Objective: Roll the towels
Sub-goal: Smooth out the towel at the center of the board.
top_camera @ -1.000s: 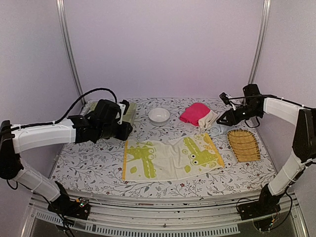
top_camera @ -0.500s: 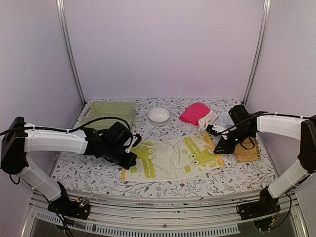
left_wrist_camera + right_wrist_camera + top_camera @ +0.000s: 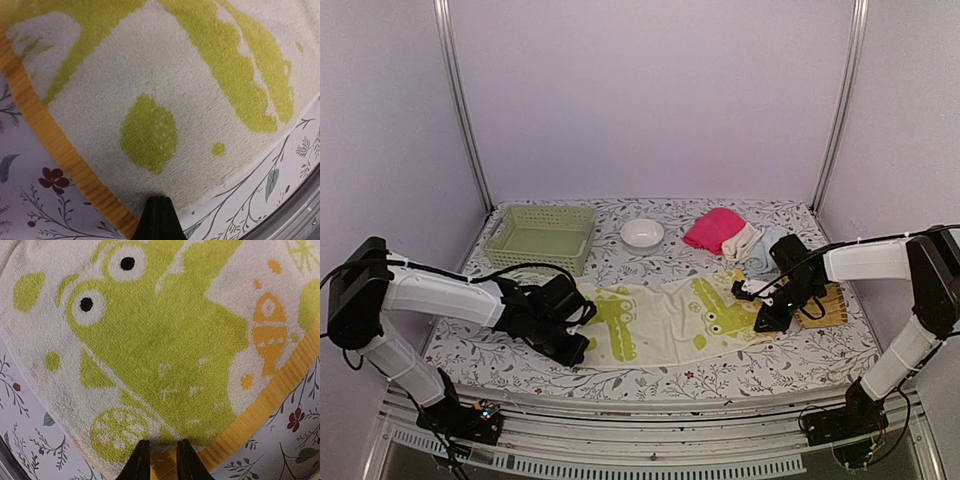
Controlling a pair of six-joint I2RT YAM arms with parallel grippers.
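Green-and-cream towel [image 3: 665, 320] lying spread across the flowered table [image 3: 480, 352], right gripper [image 3: 161, 446] at its yellow corner border with fingers still apart, left gripper [image 3: 157, 210] pressing at the near-left corner, fingers squeezed together, possibly nipping cloth.

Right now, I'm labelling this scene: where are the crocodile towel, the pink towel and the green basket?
crocodile towel [image 3: 665, 322]: top view, its cream middle between the two crocodiles.
pink towel [image 3: 712, 228]: top view, centre of the bundle.
green basket [image 3: 532, 250]: top view, its near wall.
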